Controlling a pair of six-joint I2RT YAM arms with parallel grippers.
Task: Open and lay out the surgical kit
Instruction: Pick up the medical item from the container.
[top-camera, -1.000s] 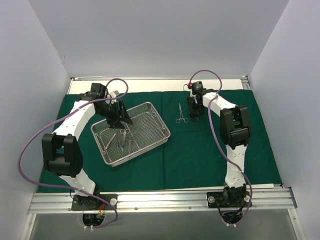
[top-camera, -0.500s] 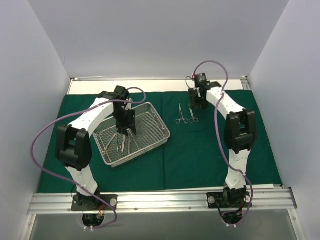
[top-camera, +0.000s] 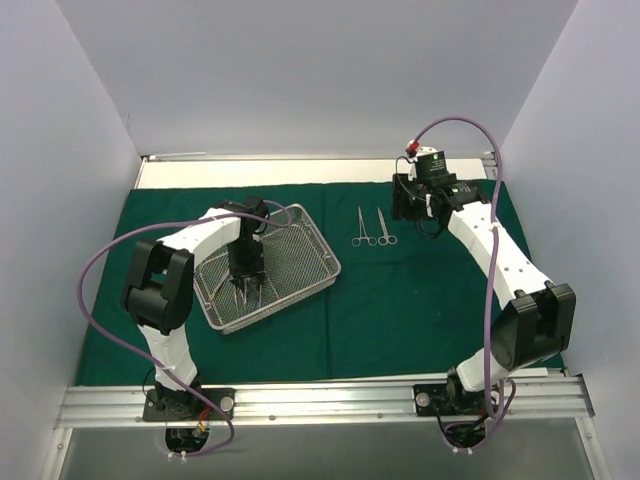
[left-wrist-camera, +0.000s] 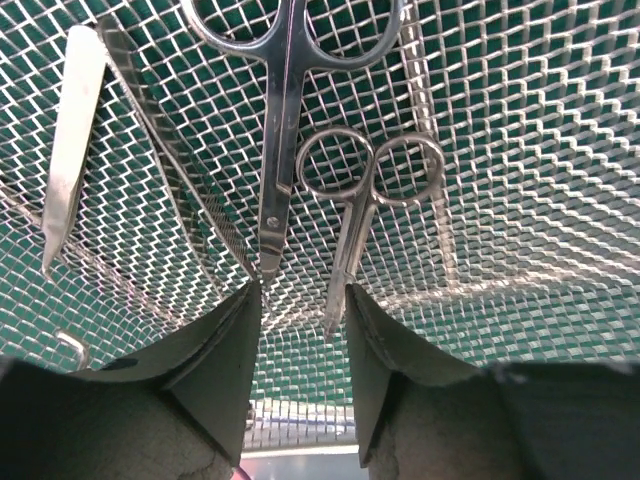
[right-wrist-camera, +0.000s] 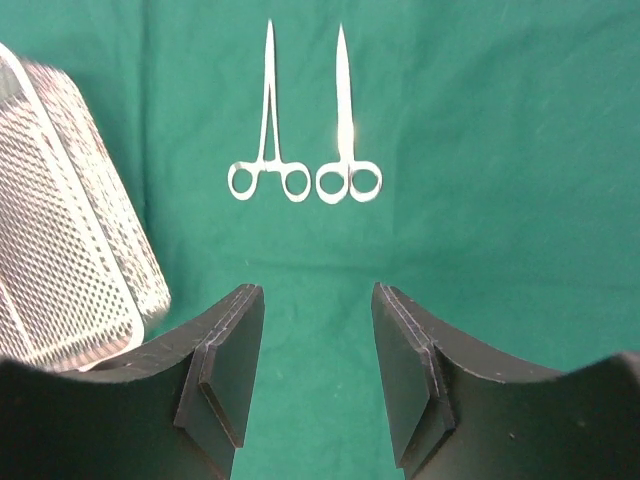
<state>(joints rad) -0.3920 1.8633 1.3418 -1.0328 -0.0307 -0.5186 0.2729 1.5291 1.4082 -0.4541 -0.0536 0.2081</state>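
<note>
The left gripper (left-wrist-camera: 300, 300) is being held low in the tray (top-camera: 330, 262), fingers apart, seemingly to straddle the small scissors (left-wrist-camera: 352, 235). The right gripper (right-wrist-camera: 317, 298), also apart and empty, is being held near a clamp and a pair of scissors laid parallel on the green cloth (top-camera: 400, 310).

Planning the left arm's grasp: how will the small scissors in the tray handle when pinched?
The small scissors look like thin polished steel, so probably stiff, light, and slippery. They lie flat on the wire mesh tray, so tips may snag.
</note>
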